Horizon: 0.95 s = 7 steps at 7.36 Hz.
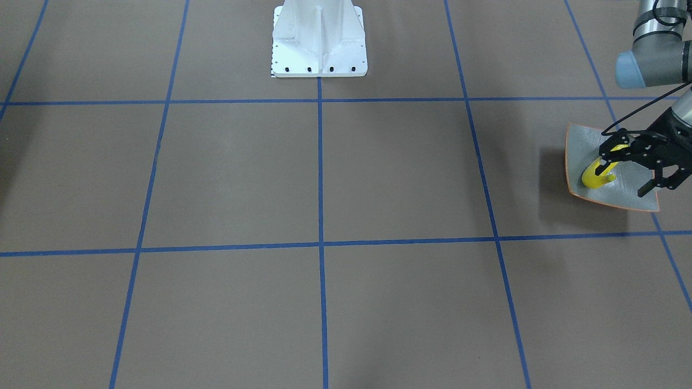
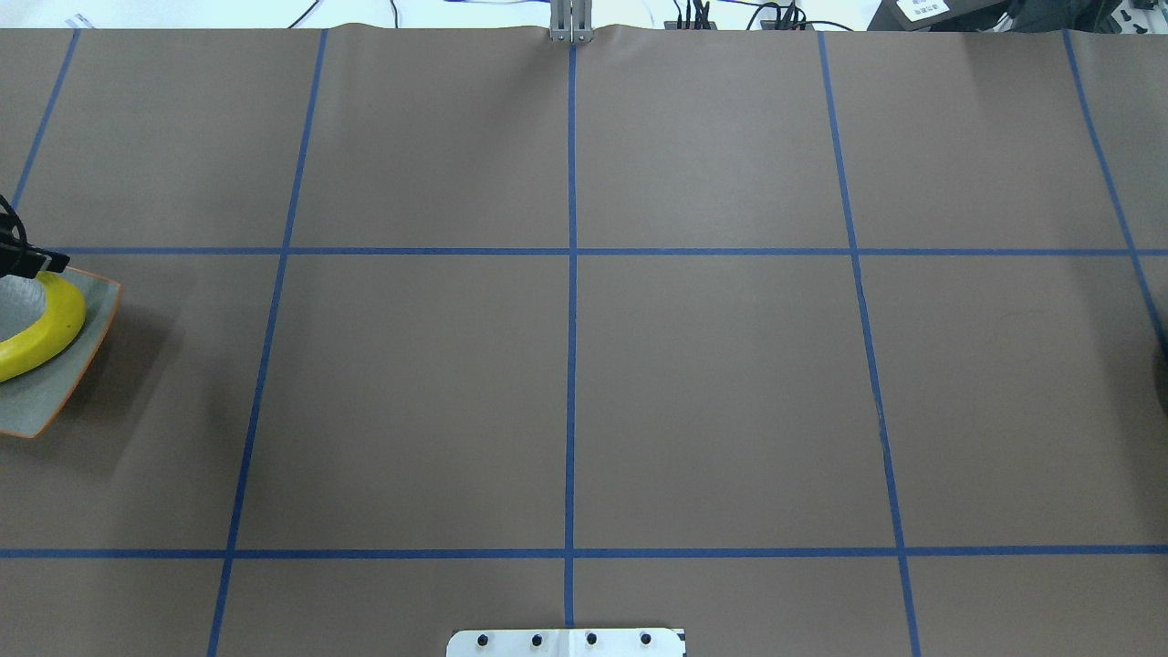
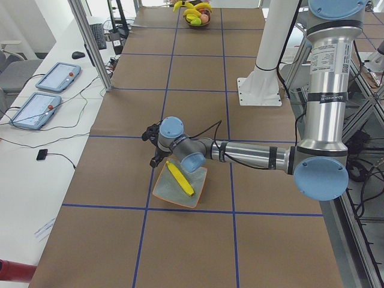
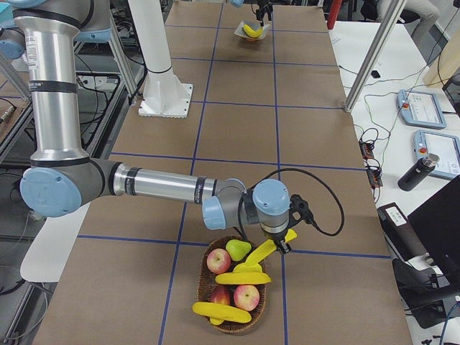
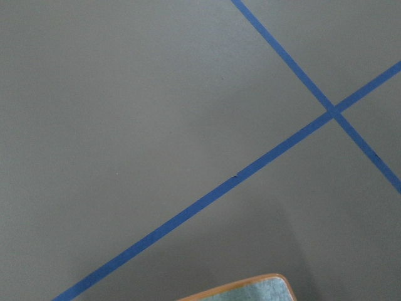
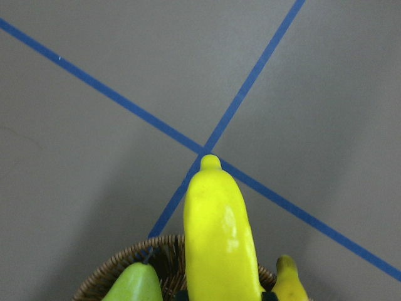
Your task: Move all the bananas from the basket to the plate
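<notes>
One banana (image 1: 594, 175) lies on the grey orange-rimmed plate (image 1: 581, 146) at the table's left end, also seen as a banana (image 2: 46, 333) on the plate (image 2: 78, 370). My left gripper (image 1: 630, 172) hangs open just over the plate, holding nothing. At the other end stands the wicker basket (image 4: 203, 277) with two bananas (image 4: 243, 278), red apples and a green pear. My right gripper (image 4: 277, 241) is shut on a third banana (image 4: 266, 250), tilted up over the basket's rim. In the right wrist view this banana (image 6: 219, 238) fills the lower middle above the basket (image 6: 128, 256).
The white robot pedestal (image 1: 319, 40) stands at the table's middle rear edge. Blue tape lines grid the brown table top. Two tablets (image 3: 57, 77) and metal posts (image 3: 90, 45) are on the side bench beyond the table.
</notes>
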Each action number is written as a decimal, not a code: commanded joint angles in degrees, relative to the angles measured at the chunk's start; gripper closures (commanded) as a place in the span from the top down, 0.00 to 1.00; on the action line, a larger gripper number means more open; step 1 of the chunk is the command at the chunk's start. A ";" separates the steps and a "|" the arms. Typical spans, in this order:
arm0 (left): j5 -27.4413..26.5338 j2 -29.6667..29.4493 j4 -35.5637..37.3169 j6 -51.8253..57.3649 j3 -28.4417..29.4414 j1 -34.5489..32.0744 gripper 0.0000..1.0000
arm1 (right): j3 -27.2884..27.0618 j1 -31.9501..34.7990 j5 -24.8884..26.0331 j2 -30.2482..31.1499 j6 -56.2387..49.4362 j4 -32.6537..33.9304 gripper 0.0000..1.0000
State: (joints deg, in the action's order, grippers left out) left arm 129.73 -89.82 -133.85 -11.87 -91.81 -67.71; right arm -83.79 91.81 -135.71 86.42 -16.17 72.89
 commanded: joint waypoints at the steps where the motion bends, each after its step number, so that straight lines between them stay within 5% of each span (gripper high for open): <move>1: 0.00 -0.53 -0.53 -4.00 -0.21 0.03 1.00 | 0.21 -3.36 0.09 -7.81 17.93 1.38 0.00; 4: -0.09 -8.23 -0.88 -20.15 -0.29 0.21 1.00 | -1.11 -11.45 0.18 -14.94 39.49 0.68 0.00; 7: -0.09 -19.82 -0.97 -36.76 -0.74 4.58 1.00 | -8.55 -16.99 0.36 -16.63 58.12 0.68 0.00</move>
State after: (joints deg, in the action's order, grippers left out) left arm 129.64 -104.38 -134.80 -41.24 -92.42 -65.48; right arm -88.88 77.30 -135.43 70.58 33.32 73.57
